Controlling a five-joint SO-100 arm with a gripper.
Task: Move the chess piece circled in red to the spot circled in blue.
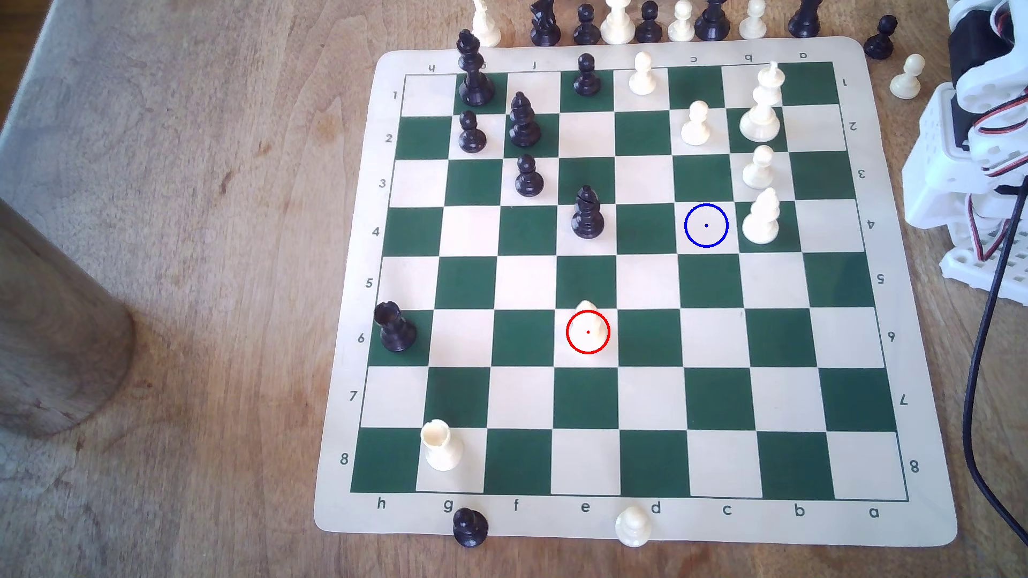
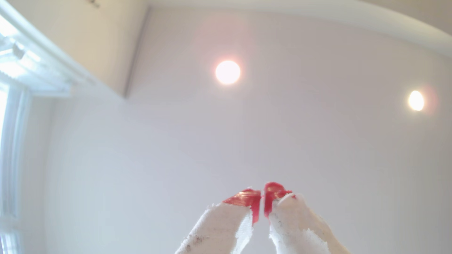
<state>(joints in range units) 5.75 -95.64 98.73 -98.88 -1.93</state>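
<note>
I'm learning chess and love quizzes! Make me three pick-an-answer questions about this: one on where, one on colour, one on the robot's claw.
1. Which numbered row holds the chess piece circled in red?
A) 2 B) 6 C) 8
2. What colour is the spot circled in blue?
A) green B) brown C) cream
3. How is the gripper?
A) wide open B) shut, empty C) clamping a pawn

Answers:
1 B: it lines up with the printed 6.
2 C: the ring sits on a light square.
3 B: the wrist view shows its red tips almost touching, with nothing between.
</note>
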